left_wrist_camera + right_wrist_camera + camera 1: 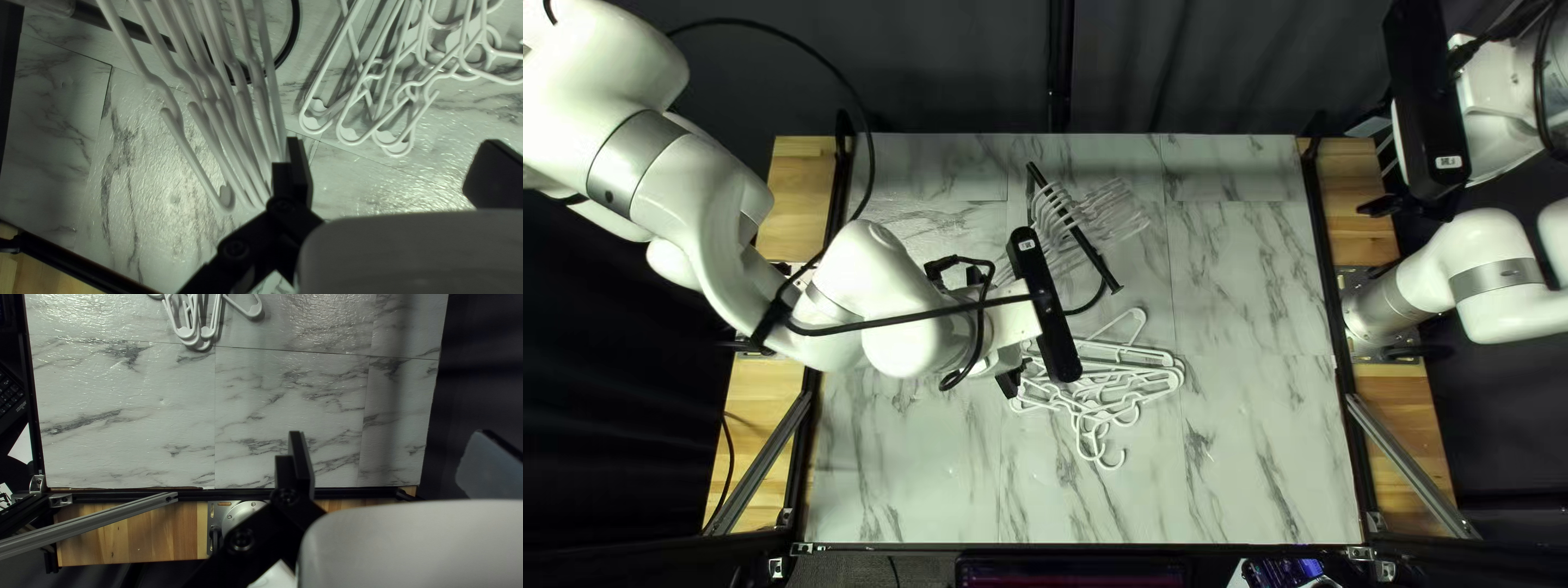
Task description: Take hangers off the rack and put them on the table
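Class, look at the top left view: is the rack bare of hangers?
No, several white hangers hang from the black bar of the rack.

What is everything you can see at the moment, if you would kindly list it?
Rack: one, black, on the table's far half
Hung hangers: several, white, on the rack
Loose hangers: several, white, tangled on the table
Table: one, marbled grey-white, centre
Boards: two, brown, table's sides
Bars: two, grey, over the boards
Curtain: dark, behind the table
Keyboard: one, black, beyond the near edge
Cables: several, black, along the arms
Arms: two, white, left and right
Left gripper: one, black, by the hung hangers
Right gripper: one, black, near the table's right edge
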`<action>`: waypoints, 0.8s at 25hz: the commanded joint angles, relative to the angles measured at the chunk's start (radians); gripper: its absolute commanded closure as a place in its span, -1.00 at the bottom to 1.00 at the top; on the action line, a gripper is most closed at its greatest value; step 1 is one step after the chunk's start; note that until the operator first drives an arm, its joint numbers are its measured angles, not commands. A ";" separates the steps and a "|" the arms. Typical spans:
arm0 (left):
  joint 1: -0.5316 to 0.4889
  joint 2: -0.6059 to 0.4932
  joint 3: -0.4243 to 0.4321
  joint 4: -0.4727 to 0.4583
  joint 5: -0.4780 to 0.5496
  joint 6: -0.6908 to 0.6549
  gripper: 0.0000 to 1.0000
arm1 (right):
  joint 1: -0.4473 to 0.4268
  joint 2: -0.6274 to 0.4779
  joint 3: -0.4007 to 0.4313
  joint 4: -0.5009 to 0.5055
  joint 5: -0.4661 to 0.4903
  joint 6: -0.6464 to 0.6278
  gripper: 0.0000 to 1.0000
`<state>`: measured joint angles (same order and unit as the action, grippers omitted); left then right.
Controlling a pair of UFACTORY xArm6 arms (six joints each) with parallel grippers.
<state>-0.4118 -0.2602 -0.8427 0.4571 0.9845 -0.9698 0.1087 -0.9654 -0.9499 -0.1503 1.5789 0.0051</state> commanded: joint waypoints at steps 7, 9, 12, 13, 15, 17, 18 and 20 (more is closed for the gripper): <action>0.011 -0.022 0.032 0.001 -0.038 -0.001 -1.00 | 0.000 0.000 0.000 0.000 0.000 0.000 -1.00; 0.008 -0.021 0.028 0.000 -0.037 -0.002 -1.00 | 0.000 0.000 0.000 0.000 0.000 0.000 -1.00; 0.006 -0.019 0.023 0.000 -0.036 -0.001 -1.00 | 0.000 0.000 0.000 0.000 0.000 0.000 -1.00; 0.010 -0.021 0.029 0.000 -0.041 0.001 -1.00 | 0.000 0.000 0.000 0.000 0.000 0.000 -1.00; 0.018 -0.024 0.042 0.000 -0.053 0.002 -1.00 | 0.000 0.000 0.000 0.000 0.000 0.000 -1.00; 0.023 -0.028 0.051 -0.001 -0.060 0.002 -1.00 | 0.000 0.000 0.000 0.000 0.000 0.000 -1.00; 0.025 -0.027 0.052 -0.002 -0.062 0.002 -1.00 | 0.000 0.000 0.000 0.000 0.000 0.000 -1.00; 0.025 -0.026 0.052 -0.002 -0.064 0.001 -1.00 | 0.000 0.000 0.000 0.000 0.000 0.000 -1.00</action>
<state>-0.3878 -0.2864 -0.7918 0.4556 0.9237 -0.9680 0.1087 -0.9654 -0.9499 -0.1503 1.5789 0.0051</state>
